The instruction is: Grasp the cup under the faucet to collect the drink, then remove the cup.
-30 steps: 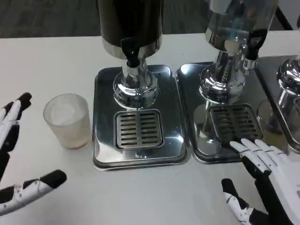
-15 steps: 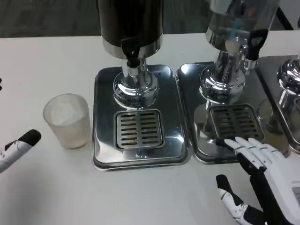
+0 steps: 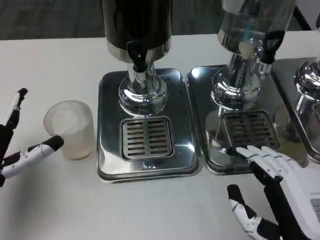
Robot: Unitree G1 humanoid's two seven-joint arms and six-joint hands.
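A frosted translucent cup [image 3: 70, 128] stands upright on the white table, left of the steel drip tray [image 3: 109, 165] and not under the black faucet [image 3: 137, 56] of the dark dispenser. My left hand [image 3: 19, 147] is at the left edge, fingers spread apart, one black-tipped finger close to the cup's left side and another above it; nothing is held. My right hand [image 3: 280, 192] hovers at the lower right, fingers spread, over the front edge of the second tray [image 3: 202, 90], holding nothing.
A slotted grate [image 3: 146, 138] lies in the left tray below the faucet. A second dispenser [image 3: 246, 55] with its own grate [image 3: 250, 129] stands to the right, and a third chrome base [image 3: 307, 85] at the far right edge.
My left hand has come back in toward the cup after dropping away to the left edge. The right hand has barely moved. The camera shifted slightly.
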